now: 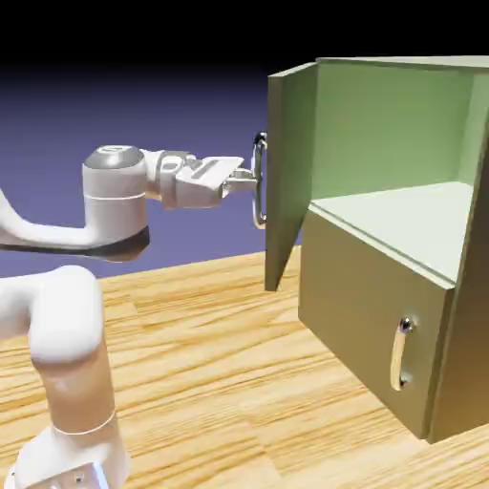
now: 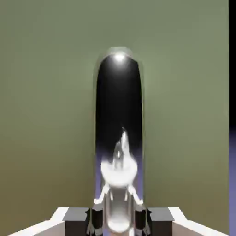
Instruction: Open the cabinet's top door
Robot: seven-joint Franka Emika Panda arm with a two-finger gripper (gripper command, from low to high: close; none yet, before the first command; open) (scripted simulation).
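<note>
The olive-green cabinet (image 1: 382, 315) stands on the exterior view's right, its pale green upper compartment exposed. Its top door (image 1: 289, 172) is swung wide, standing edge-on toward the arm. My gripper (image 1: 250, 178) reaches from the left and is shut on the door's long silver handle (image 1: 259, 181). In the hand view the shiny handle (image 2: 119, 138) runs up the middle over the olive door panel (image 2: 46, 115), and my dark fingers (image 2: 97, 220) pinch its lower end from both sides.
The shorter lower door (image 1: 368, 329) stays closed, with its small silver handle (image 1: 401, 355). The wooden table (image 1: 210, 382) stretches under the arm. A strip of blue-violet backdrop (image 2: 232, 184) shows past the door's edge.
</note>
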